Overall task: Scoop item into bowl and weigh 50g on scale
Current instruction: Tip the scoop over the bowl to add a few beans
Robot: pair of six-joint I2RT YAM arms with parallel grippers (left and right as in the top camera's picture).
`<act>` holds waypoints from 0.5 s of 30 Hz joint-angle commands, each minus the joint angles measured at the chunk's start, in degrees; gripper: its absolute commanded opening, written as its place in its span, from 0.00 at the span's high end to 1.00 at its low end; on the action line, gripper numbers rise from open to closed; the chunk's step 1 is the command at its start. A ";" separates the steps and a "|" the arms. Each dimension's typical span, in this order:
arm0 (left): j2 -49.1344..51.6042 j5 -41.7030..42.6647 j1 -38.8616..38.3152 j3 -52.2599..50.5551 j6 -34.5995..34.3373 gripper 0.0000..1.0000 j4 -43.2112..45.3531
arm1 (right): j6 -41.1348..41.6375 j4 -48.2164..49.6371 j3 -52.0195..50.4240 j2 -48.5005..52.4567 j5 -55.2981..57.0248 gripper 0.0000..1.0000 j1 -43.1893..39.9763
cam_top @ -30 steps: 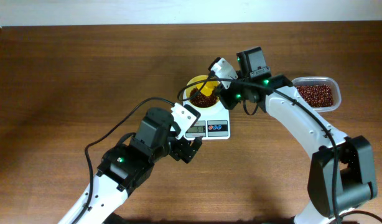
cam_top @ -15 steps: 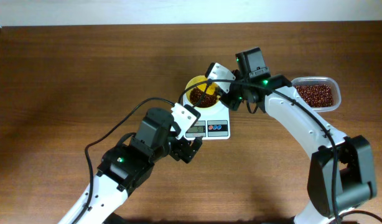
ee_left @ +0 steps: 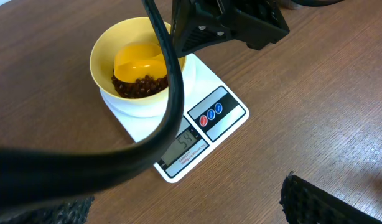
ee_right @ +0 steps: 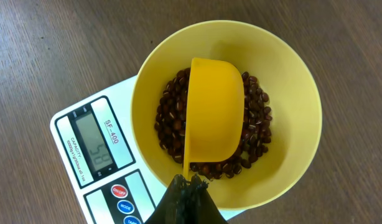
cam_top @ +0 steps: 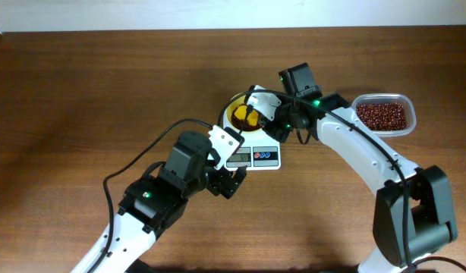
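Brown wood-grain table [cam_top: 81,91] seen from overhead: the scale [cam_top: 265,158] carries the bowl [cam_top: 234,114], the right gripper [cam_top: 252,115] is over it, the left gripper [cam_top: 228,161] is spread wide just beside the scale, and a clear tub [cam_top: 382,115] stands well apart. From the left wrist, a cable crosses the view; the beans [ee_left: 141,86] lie under a yellow scoop [ee_left: 138,56], and the display digits are hard to read. From the right wrist, the fingers are pinched shut on the scoop's handle, which is mostly hidden. Loose, hard and light, the beans would likely roll, so they are best moved by scoop; I cannot tell whether it holds any.
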 commanded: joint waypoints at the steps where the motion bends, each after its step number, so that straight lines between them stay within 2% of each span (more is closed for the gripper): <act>1: -0.02 0.22 -0.09 -0.48 -0.72 0.01 0.11 | 2.73 -0.98 0.15 1.16 -2.10 0.96 0.72; 8: 0.00 0.22 -0.09 -0.48 -0.72 0.01 0.11 | 8.02 -0.22 0.17 1.16 -4.83 0.96 0.39; 15: -0.02 0.22 -0.09 -0.48 -0.70 0.01 0.11 | 22.14 2.14 0.20 1.16 -5.18 0.96 -3.91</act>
